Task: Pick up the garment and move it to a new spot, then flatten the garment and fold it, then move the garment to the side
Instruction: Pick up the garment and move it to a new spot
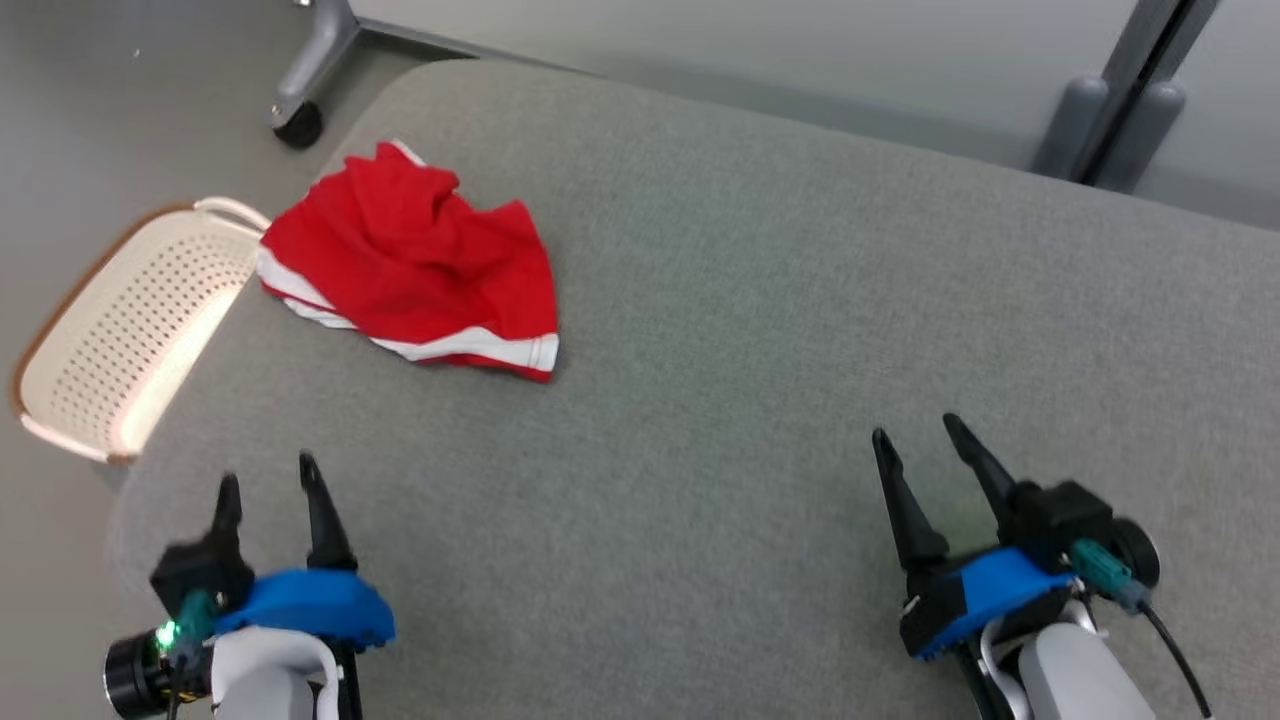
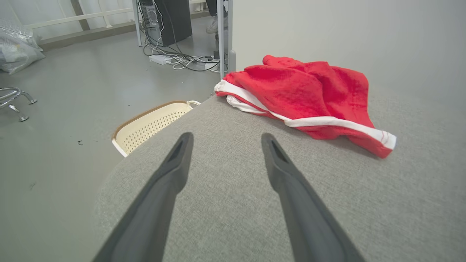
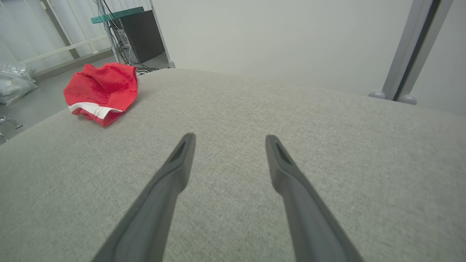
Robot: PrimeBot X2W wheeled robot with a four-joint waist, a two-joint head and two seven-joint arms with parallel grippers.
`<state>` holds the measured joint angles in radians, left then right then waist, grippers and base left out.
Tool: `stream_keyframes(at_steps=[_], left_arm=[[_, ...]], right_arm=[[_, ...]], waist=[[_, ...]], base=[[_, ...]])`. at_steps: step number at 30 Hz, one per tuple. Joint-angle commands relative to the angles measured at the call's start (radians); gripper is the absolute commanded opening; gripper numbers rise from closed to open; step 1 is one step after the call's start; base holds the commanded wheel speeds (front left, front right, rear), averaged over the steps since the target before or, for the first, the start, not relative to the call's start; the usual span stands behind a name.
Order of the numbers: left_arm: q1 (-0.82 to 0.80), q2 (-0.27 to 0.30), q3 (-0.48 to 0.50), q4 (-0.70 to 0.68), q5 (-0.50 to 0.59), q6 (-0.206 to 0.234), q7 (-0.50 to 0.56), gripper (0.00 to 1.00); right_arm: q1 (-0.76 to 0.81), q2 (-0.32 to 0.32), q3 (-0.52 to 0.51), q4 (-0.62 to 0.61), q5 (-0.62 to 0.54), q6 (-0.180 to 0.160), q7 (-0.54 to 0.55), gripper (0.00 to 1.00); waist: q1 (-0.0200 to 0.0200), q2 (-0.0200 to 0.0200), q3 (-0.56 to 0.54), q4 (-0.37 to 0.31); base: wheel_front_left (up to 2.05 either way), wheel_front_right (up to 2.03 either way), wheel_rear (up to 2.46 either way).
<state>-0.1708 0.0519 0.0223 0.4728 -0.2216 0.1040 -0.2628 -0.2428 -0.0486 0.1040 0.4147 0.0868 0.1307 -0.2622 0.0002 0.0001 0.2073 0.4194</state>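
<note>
The garment [image 1: 415, 265] is a red piece of cloth with white stripes along its hem, lying crumpled near the far left edge of the grey upholstered surface [image 1: 760, 300]. My left wrist view has the garment [image 2: 309, 92] up and to the right, and the right wrist view has the garment [image 3: 102, 89] far off to the upper left. My left gripper [image 1: 268, 480] stands open at the lower left, well short of the cloth, with nothing between its fingers. The right gripper [image 1: 912, 428] is open too, at the lower right, empty and far from the cloth.
A cream perforated basket [image 1: 130, 330] sits on the floor just off the surface's left edge, below the cloth. A caster leg [image 1: 300, 110] stands on the floor behind. A grey post [image 1: 1130, 100] rises at the far right. Cables [image 2: 178, 60] lie on the floor.
</note>
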Motion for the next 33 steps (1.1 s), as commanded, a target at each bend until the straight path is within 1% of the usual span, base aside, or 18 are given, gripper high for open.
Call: stream_keyframes(at_steps=[1, 6, 7, 8, 13, 17, 22, 26, 27, 28, 29, 31, 33], left_arm=[[-0.028, -0.003, 0.009, 0.006, 0.002, -0.006, -0.002, 1.0], [-0.17, 0.001, 0.053, 0.069, 0.027, -0.03, -0.002, 1.0], [-0.222, 0.009, 0.067, 0.1, 0.038, -0.034, -0.003, 1.0], [-0.222, 0.009, 0.067, 0.1, 0.038, -0.034, -0.003, 1.0], [-0.341, 0.039, 0.098, 0.173, 0.059, -0.045, -0.003, 1.0], [-0.415, 0.063, 0.119, 0.241, 0.073, -0.031, -0.002, 1.0], [-0.49, 0.089, 0.131, 0.362, 0.083, -0.01, -0.002, 1.0], [-0.545, 0.115, 0.149, 0.46, 0.067, -0.017, -0.002, 1.0], [-0.557, 0.117, 0.15, 0.48, 0.064, -0.02, -0.002, 0.58], [-0.567, 0.12, 0.151, 0.495, 0.063, -0.022, -0.003, 0.4], [-0.574, 0.122, 0.152, 0.509, 0.061, -0.024, -0.002, 0.0], [-0.58, 0.125, 0.158, 0.514, 0.058, -0.03, -0.002, 0.0], [-0.577, 0.129, 0.158, 0.477, 0.066, -0.04, -0.003, 0.0]], right_arm=[[-0.012, -0.005, 0.006, -0.006, -0.009, 0.0, -0.004, 1.0], [-0.051, -0.005, 0.028, -0.037, -0.028, 0.0, -0.004, 1.0], [-0.066, -0.007, 0.035, -0.05, -0.034, 0.0, -0.004, 1.0], [-0.066, -0.007, 0.035, -0.05, -0.034, 0.0, -0.004, 1.0], [-0.096, -0.018, 0.054, -0.079, -0.036, 0.0, -0.004, 1.0], [-0.118, -0.03, 0.063, -0.099, -0.026, 0.0, -0.004, 1.0], [-0.133, -0.04, 0.065, -0.112, -0.017, 0.0, -0.004, 1.0], [-0.143, -0.049, 0.063, -0.116, -0.012, 0.0, -0.003, 1.0], [-0.144, -0.053, 0.06, -0.116, -0.014, 0.0, -0.003, 1.0], [-0.145, -0.054, 0.057, -0.115, -0.014, 0.0, -0.002, 1.0], [-0.147, -0.054, 0.053, -0.114, -0.012, 0.0, -0.002, 1.0], [-0.149, -0.051, 0.047, -0.112, -0.011, 0.0, -0.001, 1.0], [-0.149, -0.045, 0.04, -0.111, -0.008, 0.0, -0.002, 1.0]], waist=[[-0.0002, -0.0001, 0.014, -0.008], [-0.0002, -0.0001, 0.087, -0.064], [-0.0002, -0.0001, 0.115, -0.085], [-0.0002, -0.0001, 0.115, -0.085], [-0.0002, -0.0001, 0.177, -0.142], [-0.0002, -0.0001, 0.217, -0.18], [-0.0002, -0.0001, 0.255, -0.22], [-0.0002, -0.0001, 0.284, -0.243], [-0.0002, -0.0001, 0.288, -0.247], [-0.0002, -0.0001, 0.291, -0.251], [-0.0002, -0.0001, 0.293, -0.255], [-0.0002, -0.0001, 0.289, -0.263], [-0.0002, -0.0001, 0.279, -0.27]], base=[[0.0, 0.0, 0.0], [0.0, 0.0, 0.0], [0.0, 0.0, 0.0], [0.0, 0.0, 0.0], [0.0, 0.0, 0.0], [0.0, 0.0, 0.0], [0.0, 0.0, 0.0], [0.0, 0.0, 0.0], [0.0, 0.0, 0.0], [0.0, 0.0, 0.0], [0.0, 0.0, 0.0], [0.0, 0.0, 0.0], [0.0, 0.0, 0.0]])
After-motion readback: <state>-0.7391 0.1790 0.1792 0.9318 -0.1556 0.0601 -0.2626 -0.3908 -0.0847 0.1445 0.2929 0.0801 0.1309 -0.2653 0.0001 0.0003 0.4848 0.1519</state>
